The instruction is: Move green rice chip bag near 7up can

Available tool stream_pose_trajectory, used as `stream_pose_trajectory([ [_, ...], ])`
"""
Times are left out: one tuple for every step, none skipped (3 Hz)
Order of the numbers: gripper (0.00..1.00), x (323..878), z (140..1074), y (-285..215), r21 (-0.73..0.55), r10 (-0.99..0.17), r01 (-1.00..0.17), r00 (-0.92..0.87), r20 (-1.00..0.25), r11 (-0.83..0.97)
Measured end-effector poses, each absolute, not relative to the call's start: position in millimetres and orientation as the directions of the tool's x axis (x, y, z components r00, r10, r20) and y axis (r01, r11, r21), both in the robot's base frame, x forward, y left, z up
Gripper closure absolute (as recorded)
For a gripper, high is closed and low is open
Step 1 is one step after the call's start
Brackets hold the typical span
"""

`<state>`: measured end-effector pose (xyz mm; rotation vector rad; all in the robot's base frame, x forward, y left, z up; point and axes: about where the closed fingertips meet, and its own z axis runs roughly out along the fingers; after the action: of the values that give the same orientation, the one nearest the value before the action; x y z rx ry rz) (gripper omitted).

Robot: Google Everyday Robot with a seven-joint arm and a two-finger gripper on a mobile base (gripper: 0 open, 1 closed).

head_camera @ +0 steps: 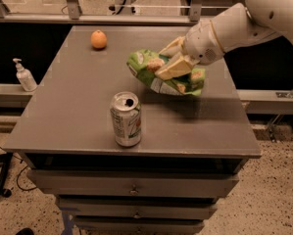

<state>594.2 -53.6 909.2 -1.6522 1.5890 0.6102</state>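
Grey table (72, 106), 7up can (126, 120), orange (99, 39), pincer (171, 61) above

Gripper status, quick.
Gripper: jaws shut on the green rice chip bag, holding it above the table, just beyond and right of the 7up can.
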Motion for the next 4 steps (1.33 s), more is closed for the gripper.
stream_pose_trajectory([
  [1.0,567,896,-49,-0.145,-0.628,-0.989,0.108,-0.771,0.009],
  [1.0,551,890,-51,-0.111,-0.637,-0.993,0.106,-0.763,-0.033],
  [0.82,537,886,-57,-0.086,-0.653,-0.993,0.117,-0.749,-0.078],
  [0.59,525,881,-62,-0.064,-0.666,-0.991,0.129,-0.735,-0.121],
])
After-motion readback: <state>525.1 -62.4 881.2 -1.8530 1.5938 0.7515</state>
